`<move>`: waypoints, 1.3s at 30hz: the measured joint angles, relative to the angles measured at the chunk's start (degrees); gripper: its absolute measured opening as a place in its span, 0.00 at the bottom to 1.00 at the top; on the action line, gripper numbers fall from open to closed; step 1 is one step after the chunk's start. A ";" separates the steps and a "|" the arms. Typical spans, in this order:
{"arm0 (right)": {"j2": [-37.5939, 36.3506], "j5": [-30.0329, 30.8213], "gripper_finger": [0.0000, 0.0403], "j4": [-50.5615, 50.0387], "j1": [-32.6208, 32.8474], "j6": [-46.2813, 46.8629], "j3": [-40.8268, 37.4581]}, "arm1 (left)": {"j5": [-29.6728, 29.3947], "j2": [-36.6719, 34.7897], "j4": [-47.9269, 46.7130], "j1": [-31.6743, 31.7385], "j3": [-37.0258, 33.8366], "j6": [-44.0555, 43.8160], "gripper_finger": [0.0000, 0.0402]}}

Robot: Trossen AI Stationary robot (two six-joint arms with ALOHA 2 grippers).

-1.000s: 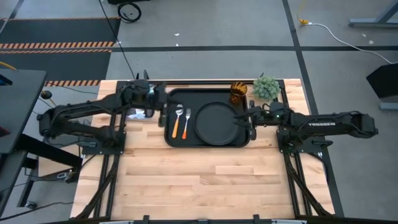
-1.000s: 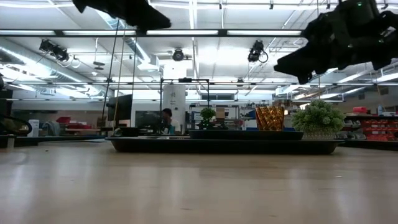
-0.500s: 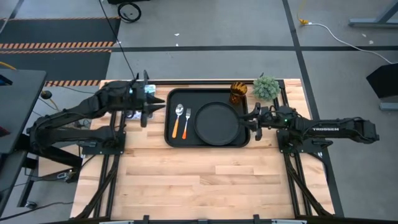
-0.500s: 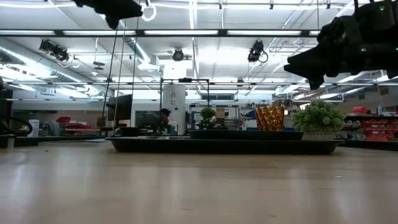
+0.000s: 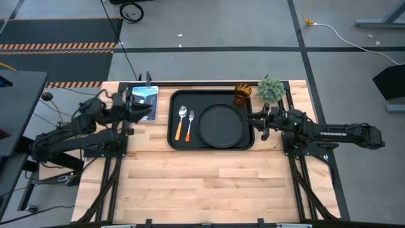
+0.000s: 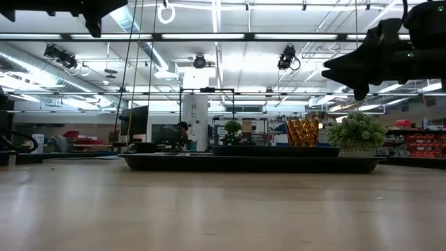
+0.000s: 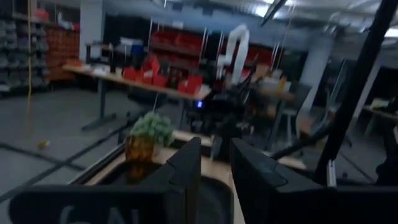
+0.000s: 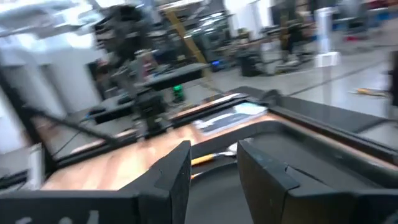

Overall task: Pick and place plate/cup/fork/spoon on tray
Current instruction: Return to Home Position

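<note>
The black tray (image 5: 212, 142) lies at the table's far middle. On it lie the round black plate (image 5: 221, 125), the spoon (image 5: 182, 120) and, right of it, the fork (image 5: 190, 124), both with orange handles. The amber cup (image 5: 242, 94) stands at the tray's far right corner; whether on the tray or just beyond it, I cannot tell. My left gripper (image 5: 149, 113) hovers left of the tray, empty, with a narrow gap between its fingers (image 7: 186, 177). My right gripper (image 5: 257, 120) hovers at the tray's right rim, open and empty.
A small green potted plant (image 5: 271, 89) stands right of the cup at the table's far right. A flat bluish sheet (image 5: 144, 95) lies at the far left, beside my left gripper. The near half of the wooden table (image 5: 202, 183) is bare.
My left gripper has drawn back from over the tray's left rim toward the table's left edge. My right gripper has drawn back from over the plate's right edge toward the table's right edge. The plate, fork and spoon have stayed in place on the tray.
</note>
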 joint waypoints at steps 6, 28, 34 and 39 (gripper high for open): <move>0.02 5.35 0.34 -0.11 -0.02 0.39 0.00 | -0.03 -8.99 3.57 0.00 -6.32 -2.56 0.23; 0.02 5.31 0.34 -0.12 0.00 -4.20 0.00 | 1.96 -20.50 9.75 -0.02 -24.51 -4.35 0.23; 0.02 5.30 0.34 -0.13 -0.02 -4.22 0.00 | 1.96 -20.37 9.50 -0.01 -28.01 -8.00 0.23; 0.02 5.30 0.34 -0.13 -0.01 -4.22 0.00 | 1.92 -20.37 6.02 -0.01 -28.01 -8.78 0.23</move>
